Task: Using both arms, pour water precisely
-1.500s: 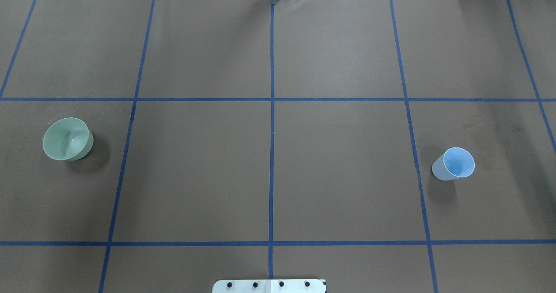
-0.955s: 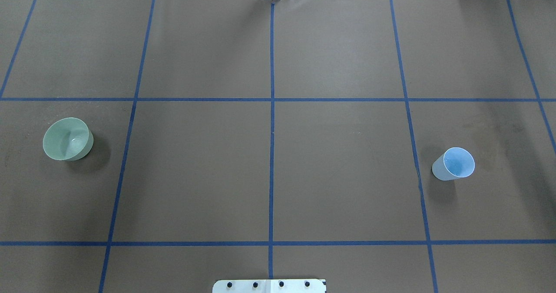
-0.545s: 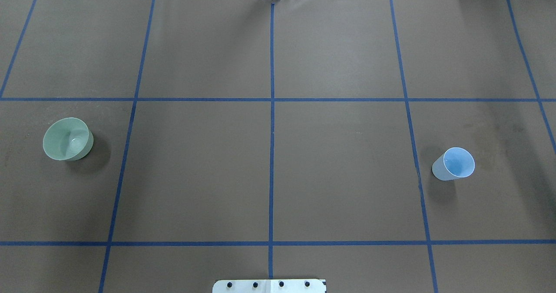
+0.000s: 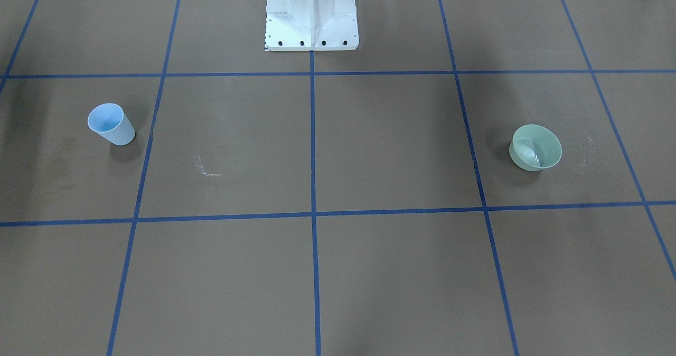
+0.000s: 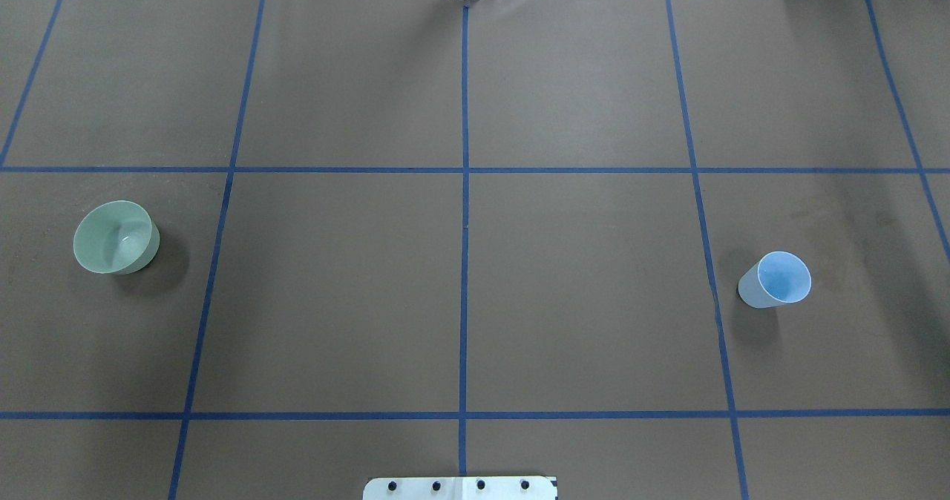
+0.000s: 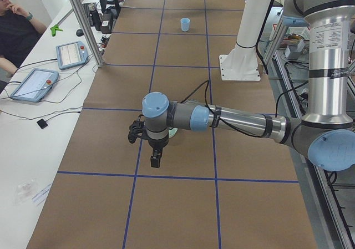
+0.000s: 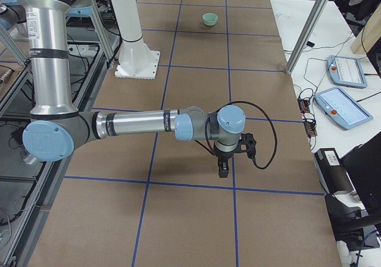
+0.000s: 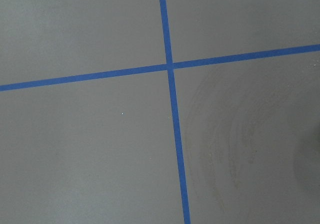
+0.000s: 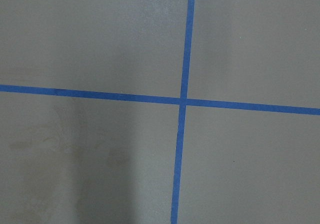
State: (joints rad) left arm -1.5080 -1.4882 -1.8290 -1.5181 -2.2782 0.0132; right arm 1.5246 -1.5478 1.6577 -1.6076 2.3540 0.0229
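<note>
A pale green bowl [image 5: 116, 237] stands on the brown table at my left, also in the front view [image 4: 535, 147]; faint light glints inside it. A light blue cup [image 5: 775, 280] stands at my right, also in the front view [image 4: 111, 124]. My left gripper [image 6: 156, 162] shows only in the exterior left view, pointing down beside the bowl [image 6: 173, 132], which the arm partly hides. My right gripper [image 7: 223, 172] shows only in the exterior right view, pointing down; the cup is hidden there. I cannot tell whether either is open or shut. Both wrist views show only table and tape.
Blue tape lines [image 5: 464, 262] divide the table into squares. The white pedestal [image 4: 311, 15] stands at the robot's edge of the table. In the exterior left view a seated person [image 6: 14, 21], two tablets [image 6: 33, 82] and a metal post [image 6: 83, 21] are at the side bench.
</note>
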